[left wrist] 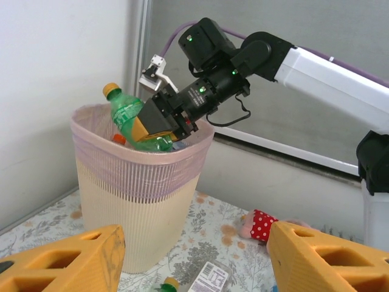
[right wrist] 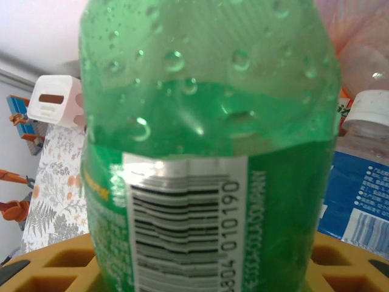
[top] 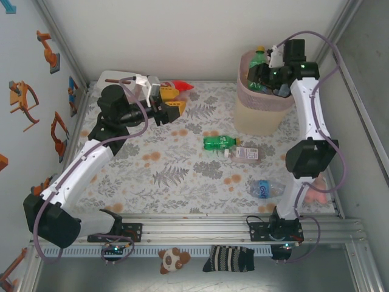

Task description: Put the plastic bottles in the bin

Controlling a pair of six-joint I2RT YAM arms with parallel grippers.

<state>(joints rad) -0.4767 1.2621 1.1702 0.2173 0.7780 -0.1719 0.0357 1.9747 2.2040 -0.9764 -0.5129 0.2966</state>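
The beige bin (top: 261,112) with a pink liner stands at the back right. My right gripper (top: 271,78) hangs over its rim, shut on a green plastic bottle (left wrist: 126,113) with an orange cap, tilted cap-up over the opening. The same bottle (right wrist: 206,152) is close up in the right wrist view, with a blue-labelled clear bottle (right wrist: 364,182) beside it inside the bin. On the table lie a green bottle (top: 220,143), a clear pink-labelled bottle (top: 245,154) and a clear blue-labelled bottle (top: 265,188). My left gripper (top: 171,104) is open at the back left, holding nothing.
A red-orange fish toy (top: 181,86) and a low white box (top: 112,79) sit at the back left. A pink plush (top: 316,190) lies by the right arm. It has a red polka-dot part. A plush toy (top: 173,259) and a striped sock (top: 228,258) rest on the near ledge.
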